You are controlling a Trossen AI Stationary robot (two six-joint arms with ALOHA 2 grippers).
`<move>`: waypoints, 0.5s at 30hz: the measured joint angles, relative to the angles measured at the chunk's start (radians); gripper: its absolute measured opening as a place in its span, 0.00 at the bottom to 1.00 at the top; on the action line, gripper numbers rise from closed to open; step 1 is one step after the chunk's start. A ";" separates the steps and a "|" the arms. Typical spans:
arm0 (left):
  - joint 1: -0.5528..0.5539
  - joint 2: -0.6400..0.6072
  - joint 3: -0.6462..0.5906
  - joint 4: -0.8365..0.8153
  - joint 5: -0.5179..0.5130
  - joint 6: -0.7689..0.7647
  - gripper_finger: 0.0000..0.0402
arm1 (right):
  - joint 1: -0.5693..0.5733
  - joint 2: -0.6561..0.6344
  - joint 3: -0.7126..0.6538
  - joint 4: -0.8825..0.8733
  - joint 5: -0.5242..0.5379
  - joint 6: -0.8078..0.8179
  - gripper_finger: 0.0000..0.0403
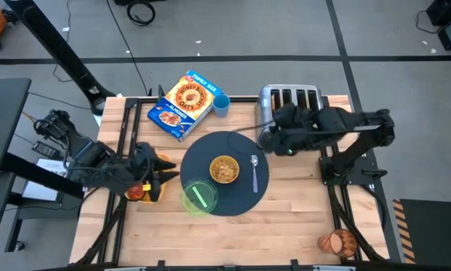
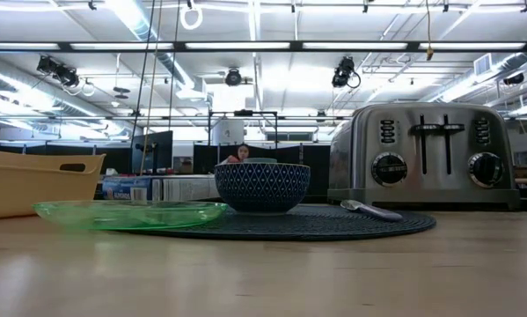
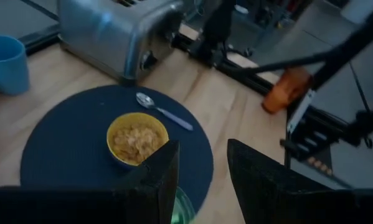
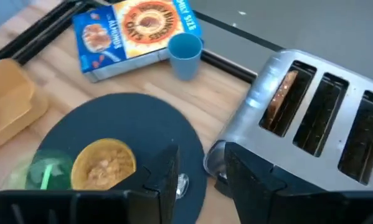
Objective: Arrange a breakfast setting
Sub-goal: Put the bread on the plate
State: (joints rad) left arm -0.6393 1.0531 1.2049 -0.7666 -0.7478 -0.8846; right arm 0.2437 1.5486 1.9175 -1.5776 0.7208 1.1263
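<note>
Right now your round mat (image 1: 227, 175) lies mid-table with the cereal bowl (image 1: 224, 169) at its centre, the metal spoon (image 1: 255, 170) just to the bowl's right, and the green plate (image 1: 199, 196) overlapping the mat's near-left edge. A toast slice (image 4: 284, 93) stands in one slot of the chrome toaster (image 1: 291, 107). Your right gripper (image 4: 198, 180) hovers at the toaster's front-left corner, fingers parted narrowly with nothing between them. Your left gripper (image 3: 202, 177) sits at the left, above the yellow tray (image 1: 151, 186), fingers likewise apart and empty. The orange-brown cup (image 1: 338, 242) lies on the table's near-right corner. A cereal box (image 1: 181, 105) and blue cup (image 1: 221, 105) rest at the far edge.
</note>
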 joint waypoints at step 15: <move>0.143 -0.101 0.000 -0.127 -0.002 0.140 0.46 | -0.399 0.003 -0.167 0.088 -0.064 -0.031 0.38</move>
State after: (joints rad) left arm -0.4962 0.9520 1.2049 -0.8933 -0.7499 -0.7442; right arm -0.1557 1.5519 1.7508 -1.4894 0.6569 1.0951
